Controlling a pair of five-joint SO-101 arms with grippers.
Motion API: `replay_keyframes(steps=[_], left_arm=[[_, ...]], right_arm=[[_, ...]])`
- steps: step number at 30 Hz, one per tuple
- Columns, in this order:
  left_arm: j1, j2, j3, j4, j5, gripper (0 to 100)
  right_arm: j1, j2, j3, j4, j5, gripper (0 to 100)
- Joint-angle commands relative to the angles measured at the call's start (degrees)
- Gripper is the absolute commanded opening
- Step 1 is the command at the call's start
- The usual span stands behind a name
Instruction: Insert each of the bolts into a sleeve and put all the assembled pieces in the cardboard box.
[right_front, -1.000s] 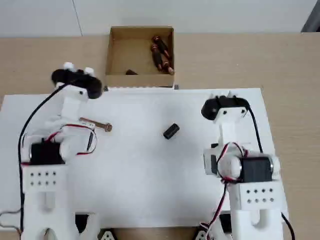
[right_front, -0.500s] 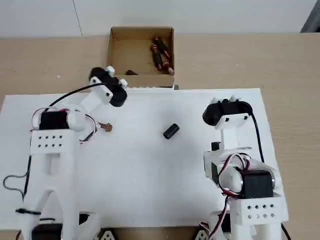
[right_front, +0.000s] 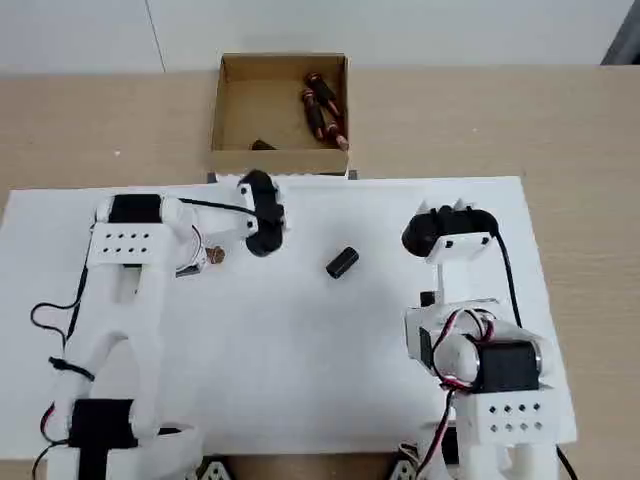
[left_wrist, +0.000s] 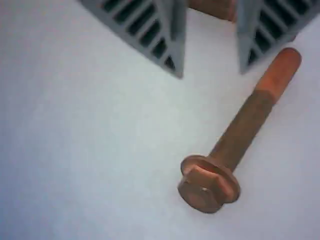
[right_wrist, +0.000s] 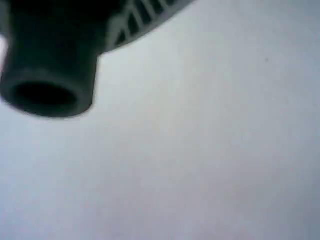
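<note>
High view: left arm (right_front: 130, 225) has swung right, over the bolt (right_front: 213, 256).

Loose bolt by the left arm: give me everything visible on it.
The bolt looks like copper-coloured metal: flanged hex head, darker shank, paler plain tip. It lies flat on the white sheet, loose, just outside the left gripper's open jaws, not between them. Whether its tip touches a jaw is unclear.
</note>
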Motion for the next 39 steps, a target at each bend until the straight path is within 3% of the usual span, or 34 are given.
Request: replay_keyframes(steps=[1,19,28,39], left_arm=[[0.18,0.44,-2.95,-1.23,-5.89,8],[-0.62,22.95,-18.07,-3.16,-7.3,11],[-1.41,25.93,-17.89,-3.08,-8.0,11],[-1.05,26.99,-18.59,2.9,-8.09,8]], right_arm=[[0.04,-0.84,-0.35,-1.27,0.09,0.3],[0.13,-0.4,-0.35,-3.03,0.44,0.3],[0.13,-0.4,-0.35,-4.18,0.53,0.3],[0.13,-0.66,-0.35,-4.18,0.53,0.3]])
